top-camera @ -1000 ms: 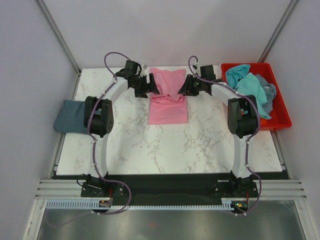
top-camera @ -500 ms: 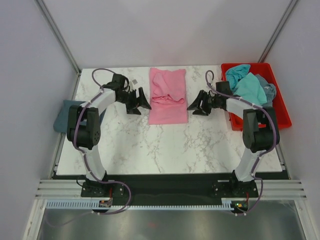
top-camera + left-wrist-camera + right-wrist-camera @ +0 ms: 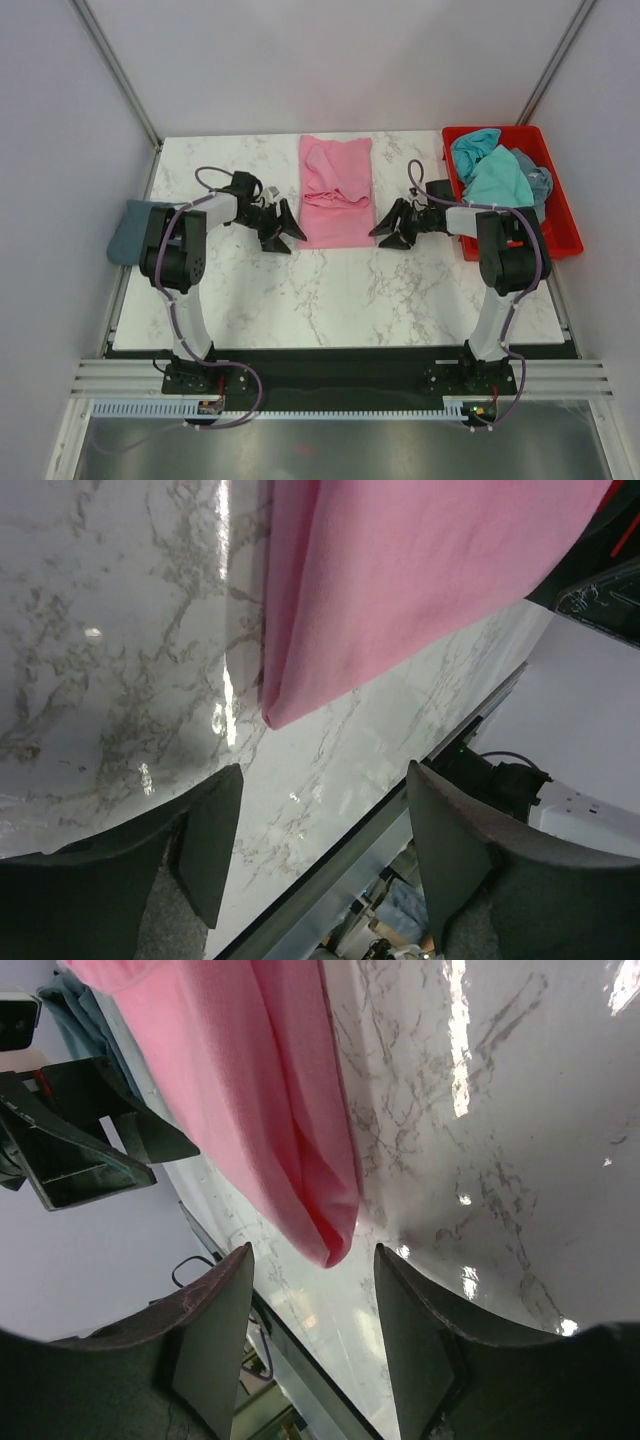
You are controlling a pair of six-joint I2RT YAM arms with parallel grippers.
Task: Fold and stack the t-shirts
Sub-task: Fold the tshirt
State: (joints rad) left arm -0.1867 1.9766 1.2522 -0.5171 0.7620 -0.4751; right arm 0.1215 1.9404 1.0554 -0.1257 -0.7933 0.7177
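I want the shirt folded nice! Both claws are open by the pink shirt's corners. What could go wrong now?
The left claw and right claw sit open at the near corners of the pink shirt, which is layered there. One might pinch only the top layer, or miss its corner, pulling the shirt crooked. The middle is rumpled too, so folding over it could trap a lump.

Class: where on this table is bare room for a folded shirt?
Widest: the table's near half, between the pink shirt's hem and the arm bases. Smaller: the far-left corner. Crowded: by the shirt's near corners, where the left tool and right tool sit; the crate is full.
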